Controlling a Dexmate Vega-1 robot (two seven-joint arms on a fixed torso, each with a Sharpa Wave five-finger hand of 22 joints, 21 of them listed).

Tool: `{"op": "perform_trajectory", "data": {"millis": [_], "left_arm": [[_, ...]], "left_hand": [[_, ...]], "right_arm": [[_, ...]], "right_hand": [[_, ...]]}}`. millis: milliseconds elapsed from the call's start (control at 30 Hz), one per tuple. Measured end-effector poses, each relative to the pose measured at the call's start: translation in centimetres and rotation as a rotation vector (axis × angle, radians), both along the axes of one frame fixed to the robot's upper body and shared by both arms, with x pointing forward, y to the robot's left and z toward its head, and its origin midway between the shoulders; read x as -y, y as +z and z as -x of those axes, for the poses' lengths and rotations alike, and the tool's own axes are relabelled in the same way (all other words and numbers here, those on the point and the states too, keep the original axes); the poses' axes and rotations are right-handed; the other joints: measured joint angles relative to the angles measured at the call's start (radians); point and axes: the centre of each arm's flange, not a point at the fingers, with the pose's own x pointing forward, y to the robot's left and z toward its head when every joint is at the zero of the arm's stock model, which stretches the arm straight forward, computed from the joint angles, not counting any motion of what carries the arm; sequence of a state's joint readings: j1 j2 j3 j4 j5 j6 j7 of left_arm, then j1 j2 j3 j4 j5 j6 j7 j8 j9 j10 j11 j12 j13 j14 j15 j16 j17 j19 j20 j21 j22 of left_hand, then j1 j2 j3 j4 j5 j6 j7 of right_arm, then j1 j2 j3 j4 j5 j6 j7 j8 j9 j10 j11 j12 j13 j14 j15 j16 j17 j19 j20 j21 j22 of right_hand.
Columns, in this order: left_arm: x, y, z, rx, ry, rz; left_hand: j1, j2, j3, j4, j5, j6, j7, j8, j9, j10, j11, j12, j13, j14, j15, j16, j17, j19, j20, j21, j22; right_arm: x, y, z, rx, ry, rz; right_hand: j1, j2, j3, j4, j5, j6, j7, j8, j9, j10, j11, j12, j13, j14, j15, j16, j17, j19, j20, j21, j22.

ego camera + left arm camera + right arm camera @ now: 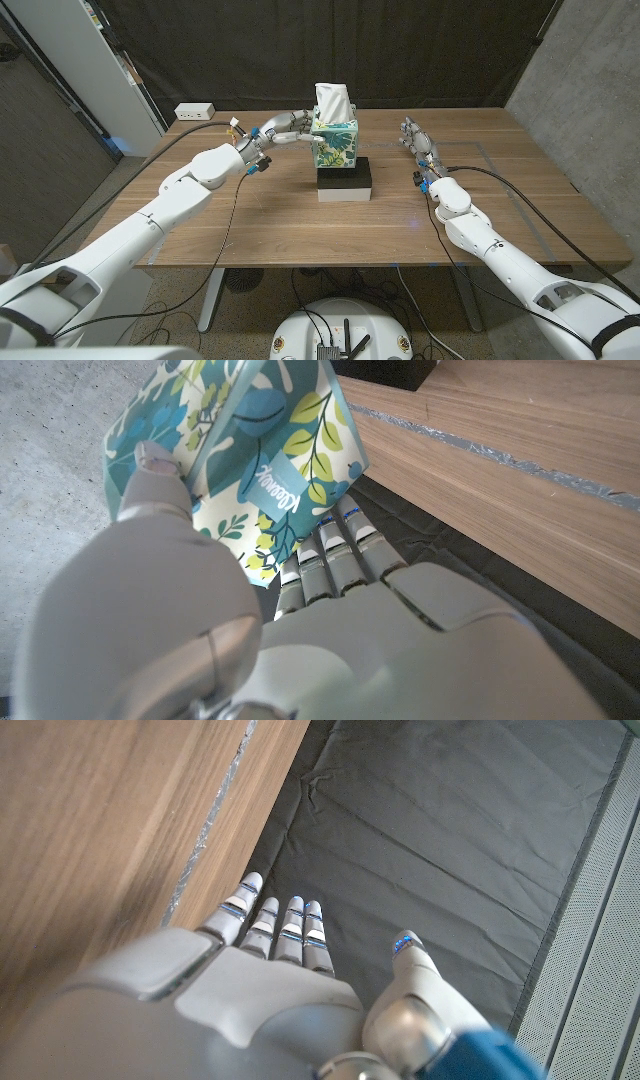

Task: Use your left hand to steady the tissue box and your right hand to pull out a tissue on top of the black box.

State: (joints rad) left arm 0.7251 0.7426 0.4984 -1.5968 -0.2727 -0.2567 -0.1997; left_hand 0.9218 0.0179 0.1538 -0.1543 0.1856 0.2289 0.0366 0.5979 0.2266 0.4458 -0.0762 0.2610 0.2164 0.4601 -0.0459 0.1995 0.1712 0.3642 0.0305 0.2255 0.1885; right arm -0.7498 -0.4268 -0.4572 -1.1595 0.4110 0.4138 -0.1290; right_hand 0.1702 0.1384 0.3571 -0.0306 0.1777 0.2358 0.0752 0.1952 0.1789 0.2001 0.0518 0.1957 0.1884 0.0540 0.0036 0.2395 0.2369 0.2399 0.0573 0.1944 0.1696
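Our left hand (200, 620) clasps the tissue box (335, 143), holding it in the air above the black box (346, 179), while our right hand (418, 140) waits apart, fingers straight and empty.

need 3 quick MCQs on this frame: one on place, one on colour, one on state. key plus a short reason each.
1. Where is the tissue box?
A. in the air above the black box
B. on the bare table
C. on the floor

2. The tissue box's pattern is mainly:
A. red
B. teal with leaves
C. plain grey

3. The right hand is:
A. pinching the tissue
B. gripping the box
C. holding nothing

Key:
1 A: the left wrist view shows it held clear of the black box.
2 B: leaf print shows in the left wrist view.
3 C: it stands apart from the box, while the left hand touches it.
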Motion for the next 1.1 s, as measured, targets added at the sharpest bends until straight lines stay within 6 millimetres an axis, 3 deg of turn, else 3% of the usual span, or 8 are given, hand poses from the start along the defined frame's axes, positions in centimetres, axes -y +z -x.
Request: {"op": "perform_trajectory", "data": {"millis": [1100], "left_arm": [[-0.1,-0.2,-0.5,-0.019,0.004,0.007]], "left_hand": [[-0.004,0.003,0.000,0.000,-0.001,-0.005,0.005,-0.001,0.003,-0.003,0.007,-0.014,0.005,-0.008,-0.002,-0.004,0.000,-0.004,-0.004,0.000,0.000]], "right_arm": [[0.7,-1.4,2.7,-0.008,-0.043,-0.027]], "right_hand": [[0.000,0.000,0.008,-0.008,0.000,-0.004,0.004,-0.008,0.000,0.000,0.000,0.000,0.000,-0.007,0.007,0.000,-0.005,0.000,0.000,0.000,0.000]]}}
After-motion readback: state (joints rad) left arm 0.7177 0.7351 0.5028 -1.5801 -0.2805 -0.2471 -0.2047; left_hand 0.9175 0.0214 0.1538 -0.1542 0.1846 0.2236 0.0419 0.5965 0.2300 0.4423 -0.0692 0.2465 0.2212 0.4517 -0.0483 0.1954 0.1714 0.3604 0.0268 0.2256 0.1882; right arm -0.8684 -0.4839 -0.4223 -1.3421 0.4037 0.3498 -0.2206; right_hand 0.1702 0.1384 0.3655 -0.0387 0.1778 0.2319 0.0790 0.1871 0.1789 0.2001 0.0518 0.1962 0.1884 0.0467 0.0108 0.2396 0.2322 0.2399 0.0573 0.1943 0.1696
